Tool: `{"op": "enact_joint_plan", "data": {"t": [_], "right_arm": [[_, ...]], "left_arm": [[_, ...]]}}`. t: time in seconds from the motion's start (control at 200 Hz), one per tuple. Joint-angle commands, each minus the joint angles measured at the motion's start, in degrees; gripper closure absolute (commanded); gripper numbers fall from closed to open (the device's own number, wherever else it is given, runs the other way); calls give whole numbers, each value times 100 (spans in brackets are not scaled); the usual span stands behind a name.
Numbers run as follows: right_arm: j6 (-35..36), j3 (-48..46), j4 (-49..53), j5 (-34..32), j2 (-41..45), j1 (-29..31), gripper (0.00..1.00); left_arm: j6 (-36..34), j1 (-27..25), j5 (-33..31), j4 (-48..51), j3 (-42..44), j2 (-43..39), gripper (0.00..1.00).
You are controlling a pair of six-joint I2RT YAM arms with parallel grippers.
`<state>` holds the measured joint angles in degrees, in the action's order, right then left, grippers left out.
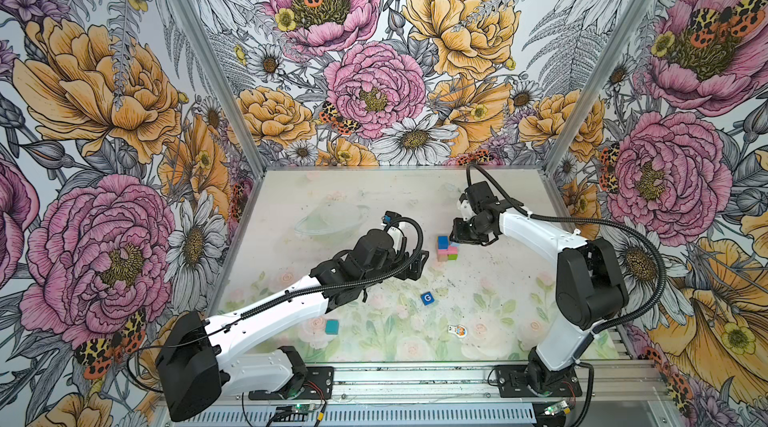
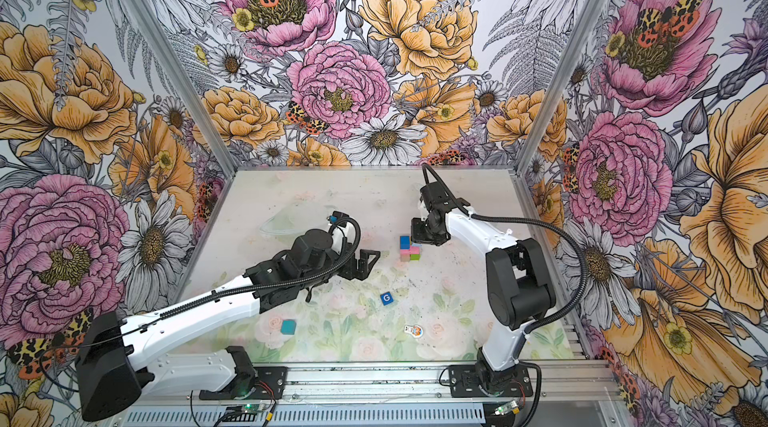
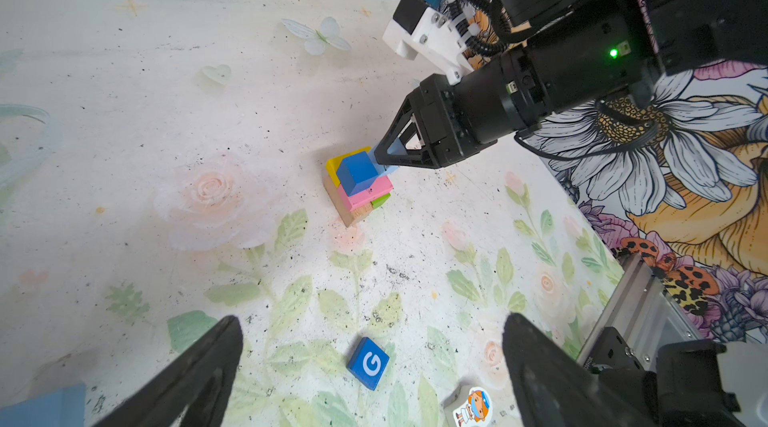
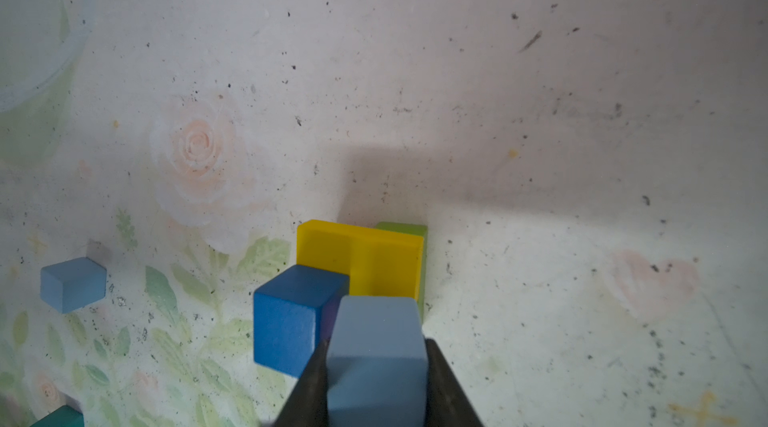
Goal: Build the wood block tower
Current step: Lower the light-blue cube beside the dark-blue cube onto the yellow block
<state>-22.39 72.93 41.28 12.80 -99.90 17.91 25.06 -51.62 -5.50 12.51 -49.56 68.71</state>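
The tower (image 1: 446, 249) (image 2: 408, 248) is a low stack left of my right gripper. It has a plain-wood oblong (image 3: 347, 209) and a green oblong (image 3: 380, 200) below. Pink (image 3: 370, 192) and yellow (image 4: 374, 258) oblongs lie above, with a dark blue cube (image 3: 357, 171) (image 4: 291, 317) on top. My right gripper (image 1: 455, 238) (image 4: 376, 346) is shut on a light blue cube (image 4: 376, 321), pressed beside the dark blue one. My left gripper (image 1: 419, 266) (image 3: 372, 319) hangs open and holds nothing. The G cube (image 1: 427, 298) (image 3: 369, 362) lies below it.
A teal cube (image 1: 332, 326) (image 2: 288, 326) lies front left. A loose light blue cube (image 4: 72, 283) sits left of the tower, hidden under the left arm in both top views. The flat cartoon figure piece (image 1: 457, 330) (image 3: 471, 408) lies front right of the G cube.
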Motion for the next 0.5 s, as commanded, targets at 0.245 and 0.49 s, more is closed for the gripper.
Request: {"op": "enact_joint_plan", "data": {"t": [0.245,0.49], "right_arm": [[60,169,-57,61,-148,-3,75],[69,171,-54,64,-205,-1,75]], "left_arm": [[-2,46,58,-153,112,-181,1],[0,47,50,-148,122,-178,1]]}}
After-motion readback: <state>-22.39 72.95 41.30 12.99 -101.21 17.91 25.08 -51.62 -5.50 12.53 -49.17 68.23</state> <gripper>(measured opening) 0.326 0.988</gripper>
